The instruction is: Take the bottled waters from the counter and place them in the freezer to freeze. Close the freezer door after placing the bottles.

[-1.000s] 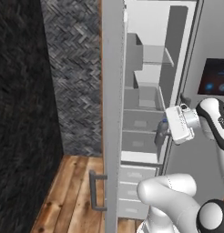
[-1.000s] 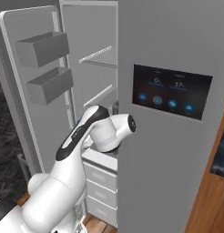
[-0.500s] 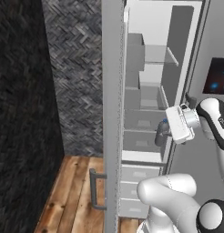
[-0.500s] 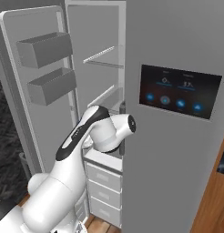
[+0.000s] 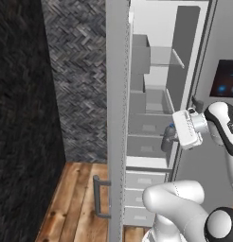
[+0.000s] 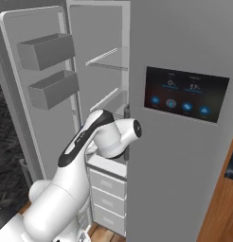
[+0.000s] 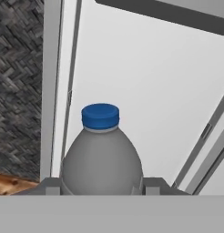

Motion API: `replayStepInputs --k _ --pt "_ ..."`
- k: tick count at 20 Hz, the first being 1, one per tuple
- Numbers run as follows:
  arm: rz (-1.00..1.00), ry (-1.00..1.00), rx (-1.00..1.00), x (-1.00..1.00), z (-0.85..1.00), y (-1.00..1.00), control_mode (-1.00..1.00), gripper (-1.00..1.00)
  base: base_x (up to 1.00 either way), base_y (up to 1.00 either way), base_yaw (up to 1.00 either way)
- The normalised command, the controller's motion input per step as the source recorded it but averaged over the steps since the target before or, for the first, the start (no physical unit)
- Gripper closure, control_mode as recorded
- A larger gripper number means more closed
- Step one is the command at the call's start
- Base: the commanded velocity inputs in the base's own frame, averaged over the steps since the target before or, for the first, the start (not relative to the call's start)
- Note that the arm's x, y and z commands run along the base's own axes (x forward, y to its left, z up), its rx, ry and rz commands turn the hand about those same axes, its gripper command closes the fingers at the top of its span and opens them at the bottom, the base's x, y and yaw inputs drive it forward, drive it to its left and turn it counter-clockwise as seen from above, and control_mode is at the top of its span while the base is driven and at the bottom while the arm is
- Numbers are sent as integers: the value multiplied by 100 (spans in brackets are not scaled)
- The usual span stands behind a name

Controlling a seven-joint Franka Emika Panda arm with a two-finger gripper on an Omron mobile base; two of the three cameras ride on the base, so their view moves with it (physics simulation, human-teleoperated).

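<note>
Blue cap (image 7: 100,116) is plain from the hand view; the tool (image 5: 171,137) grips the grey bottle (image 5: 167,139) in front of the freezer (image 5: 151,101).

White freezer shelves (image 5: 147,134) above drawers (image 6: 108,186), wooden floor (image 5: 76,203) below.
</note>
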Motion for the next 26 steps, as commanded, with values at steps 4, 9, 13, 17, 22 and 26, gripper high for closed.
replayStepInputs --k 4,9,13,17,22,26 --pt "0 0 0 0 0 0 100 100 48 22 -10" --pt "-5 0 0 5 22 1 -100 100 22 13 -6" --pt "-21 -1 0 0 83 0 -100 100 0 0 0" --pt "-23 -4 0 0 100 0 -100 100 0 0 0" --pt "-26 0 0 3 100 0 -100 100 0 0 0" --pt "-28 0 1 12 100 0 -100 100 0 0 0"
